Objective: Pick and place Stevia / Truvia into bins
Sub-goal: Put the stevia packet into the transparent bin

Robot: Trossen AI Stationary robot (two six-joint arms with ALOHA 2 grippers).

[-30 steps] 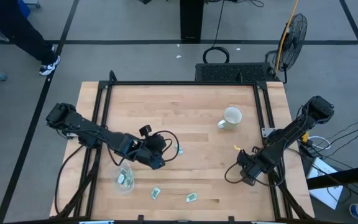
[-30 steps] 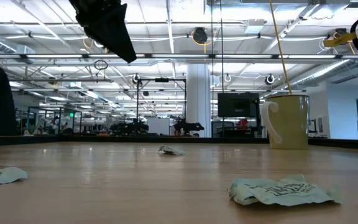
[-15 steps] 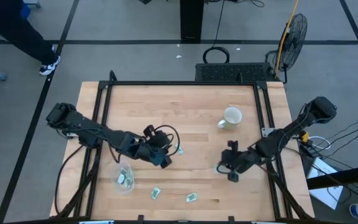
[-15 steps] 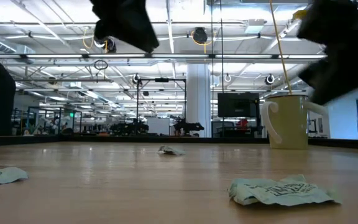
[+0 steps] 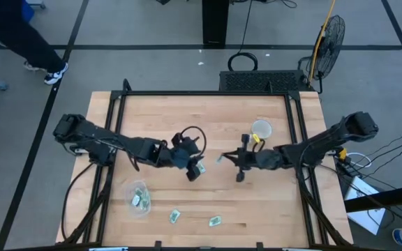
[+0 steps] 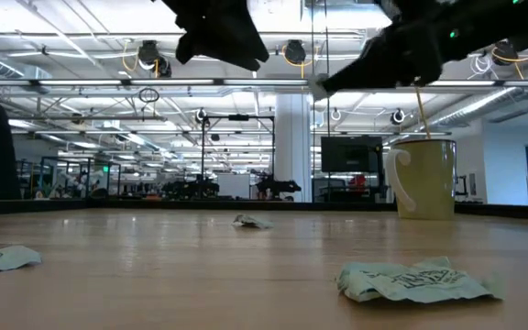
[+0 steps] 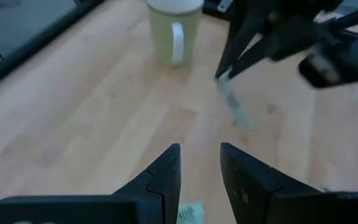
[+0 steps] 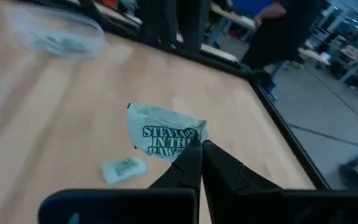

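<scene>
Wooden tabletop fills the overhead picture, framed by a dark rail, with a cream mug (image 5: 261,130) at about one o'clock from the table's middle. My right gripper (image 5: 223,157) sits near the centre, fingers pinched together on one Stevia packet (image 8: 165,132); the wrist camera shows them nipping only its lower corner, so the paper hangs off to one side, crumpled. My left gripper (image 5: 195,171) is just beside it toward nine o'clock, hovering over the wood with fingers (image 7: 166,174) set narrowly apart and holding nothing; another packet (image 7: 190,213) peeks out right below them.

Down at seven o'clock on the table stands the clear bin (image 5: 139,197), already with some packets in it. Two loose packets (image 5: 175,216) lie near the front edge at six o'clock, the second (image 5: 216,222) a little further right.

My worry is the grip. Held by a corner, the packet could slip or flutter free on the carry to the bin, I judge. The bin lies well apart from my right gripper, beyond my left arm, so the two arms could foul each other on the way. A light paper released from too high may also drift past the rim.
</scene>
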